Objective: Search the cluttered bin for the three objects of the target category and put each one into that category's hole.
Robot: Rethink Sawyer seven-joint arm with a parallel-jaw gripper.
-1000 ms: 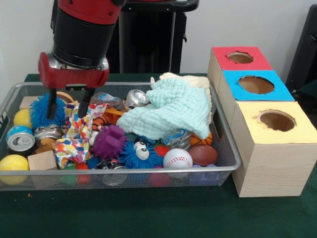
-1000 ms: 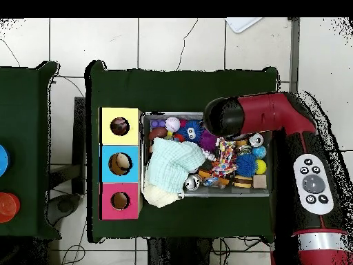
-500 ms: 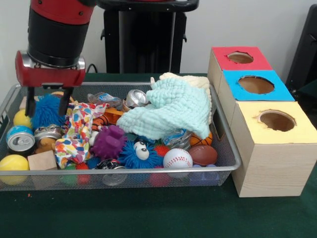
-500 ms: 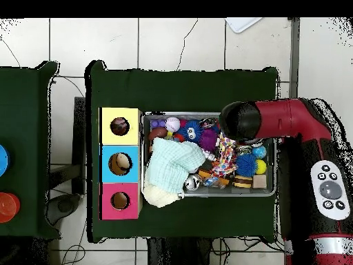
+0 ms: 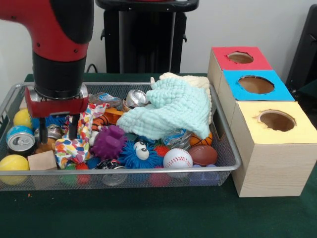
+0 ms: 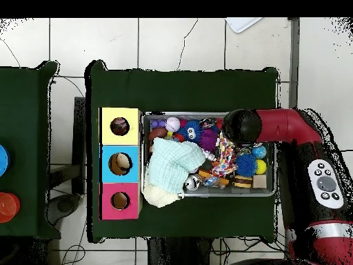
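My gripper (image 5: 58, 133) hangs low in the left part of the wire bin (image 5: 114, 84), open. Its two black fingers (image 5: 73, 130) hang in front of a crushed silver can (image 5: 52, 131) beside a multicoloured cloth (image 5: 79, 136). A blue-topped can (image 5: 21, 139) lies just to the left, and another crushed can (image 5: 136, 97) lies at the back. A mint cloth (image 5: 171, 110) covers the bin's right half. The red (image 5: 240, 57), blue (image 5: 255, 85) and yellow (image 5: 277, 120) holed boxes stand right of the bin. In the overhead view the arm (image 6: 241, 128) hides the gripper.
Around the gripper lie a blue spiky ball (image 5: 37, 121), a purple spiky ball (image 5: 108, 141), a wooden block (image 5: 42, 160) and yellow balls (image 5: 14, 162). Further right are a blue toy with eyes (image 5: 140, 152), a baseball (image 5: 177, 158) and a small football (image 5: 203, 154).
The gripper swung left over the bin's front part, then came down. It now sits lower, in front of the crushed silver can. Nothing in the bin has visibly shifted.
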